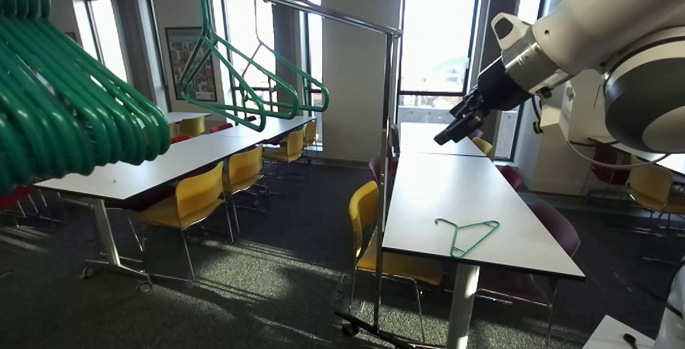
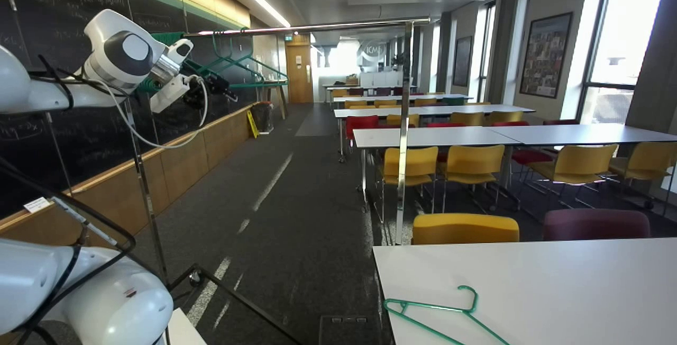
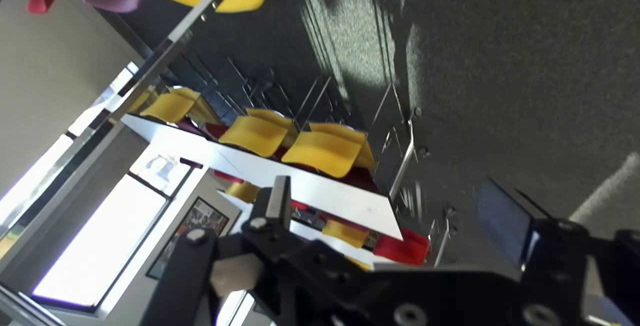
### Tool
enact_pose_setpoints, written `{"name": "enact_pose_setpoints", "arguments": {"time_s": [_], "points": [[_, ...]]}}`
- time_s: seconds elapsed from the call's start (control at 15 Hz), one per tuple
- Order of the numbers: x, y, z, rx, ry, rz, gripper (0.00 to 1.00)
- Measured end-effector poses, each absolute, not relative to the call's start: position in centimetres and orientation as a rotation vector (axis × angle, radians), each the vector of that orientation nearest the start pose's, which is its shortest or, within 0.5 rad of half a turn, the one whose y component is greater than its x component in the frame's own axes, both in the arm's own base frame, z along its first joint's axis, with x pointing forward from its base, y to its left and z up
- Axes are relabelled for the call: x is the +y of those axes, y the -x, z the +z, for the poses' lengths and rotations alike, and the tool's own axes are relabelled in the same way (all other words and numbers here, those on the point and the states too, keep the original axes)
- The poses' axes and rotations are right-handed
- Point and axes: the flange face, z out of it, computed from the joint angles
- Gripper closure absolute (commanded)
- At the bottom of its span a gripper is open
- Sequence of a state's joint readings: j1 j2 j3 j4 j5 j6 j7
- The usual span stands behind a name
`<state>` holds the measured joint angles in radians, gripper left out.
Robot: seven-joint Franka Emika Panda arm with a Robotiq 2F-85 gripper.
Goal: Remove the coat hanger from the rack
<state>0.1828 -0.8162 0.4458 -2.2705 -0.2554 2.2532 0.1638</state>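
Observation:
The rack's grey bar [image 1: 332, 13] also shows in an exterior view [image 2: 338, 28]. A dense bunch of green hangers [image 1: 80, 97] hangs near the camera. A few green hangers [image 1: 205, 17] hang apart along the bar, also visible in an exterior view [image 2: 259, 84]. One green coat hanger [image 1: 480, 241] lies flat on the white table; it also shows in an exterior view [image 2: 433, 307]. My gripper [image 1: 449, 127] is in the air, above table height, pointing down at a slant. In the wrist view, its fingers [image 3: 390, 201] are wide apart with nothing between them.
The rack's upright pole [image 1: 386, 151] stands at the edge of the white table [image 1: 428, 194] and crosses the wrist view [image 3: 165, 51]. Yellow chairs [image 1: 366, 204] stand beside the table. Farther tables [image 2: 439, 136] stand beyond the rack. A blackboard [image 2: 31, 138] lines the wall.

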Motion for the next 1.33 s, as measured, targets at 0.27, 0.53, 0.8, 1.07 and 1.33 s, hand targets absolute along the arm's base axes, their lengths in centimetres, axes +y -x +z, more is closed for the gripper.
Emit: {"name": "enact_pose_setpoints", "arguments": {"time_s": [0.27, 0.53, 0.8, 1.07, 1.33], "points": [[26.1, -26.4, 71.2, -0.757, 2.789, -1.490, 0.00], [25.7, -26.7, 71.3, -0.743, 2.771, -1.470, 0.00], [25.7, -26.8, 70.7, -0.754, 2.803, -1.451, 0.00], [26.7, -27.3, 69.9, -0.949, 2.838, -1.439, 0.00], [30.2, -27.4, 70.6, -1.207, 2.721, -1.613, 0.00]]}}
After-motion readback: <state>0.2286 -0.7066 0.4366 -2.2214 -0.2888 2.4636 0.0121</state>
